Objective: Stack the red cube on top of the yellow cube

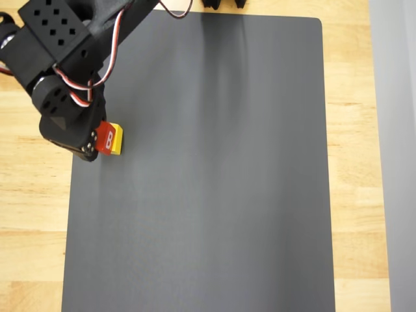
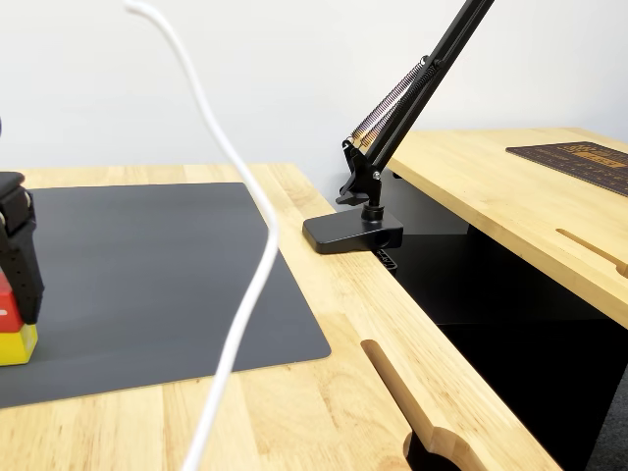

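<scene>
Pincer: black two-finger pincer [image 1: 96,144] was closed on the small matte red cube [image 1: 110,138].
Red cube: sat atop the small matte yellow cube [image 1: 117,140], at the grey mat's [image 1: 214,182] left edge.
Advice: square edges, release gently.

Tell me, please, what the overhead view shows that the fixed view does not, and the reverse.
Overhead view alone: the pale letter B on the red cube, the arm's black body with its red and white wires, and the top edge of the grey mat.

Fixed view alone: a white cable in the foreground, a black clamp base with a spring arm, and a second wooden desk.

Both: the red cube on the yellow cube at the mat's edge, with the gripper at the red cube.
</scene>
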You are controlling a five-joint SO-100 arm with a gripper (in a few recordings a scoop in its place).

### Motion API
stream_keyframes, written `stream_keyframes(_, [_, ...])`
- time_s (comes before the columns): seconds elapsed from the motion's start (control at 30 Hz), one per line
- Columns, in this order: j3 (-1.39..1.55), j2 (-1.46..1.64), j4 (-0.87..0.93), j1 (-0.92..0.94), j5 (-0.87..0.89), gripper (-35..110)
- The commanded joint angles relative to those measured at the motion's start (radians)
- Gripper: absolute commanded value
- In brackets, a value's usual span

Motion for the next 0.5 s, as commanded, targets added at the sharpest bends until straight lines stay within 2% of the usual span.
stream_keyframes(0.0, [0.005,0.026,0.006,0.009,-0.002,18])
stream_keyframes(0.47, [0.264,0.181,-0.115,-0.006,-0.014,24])
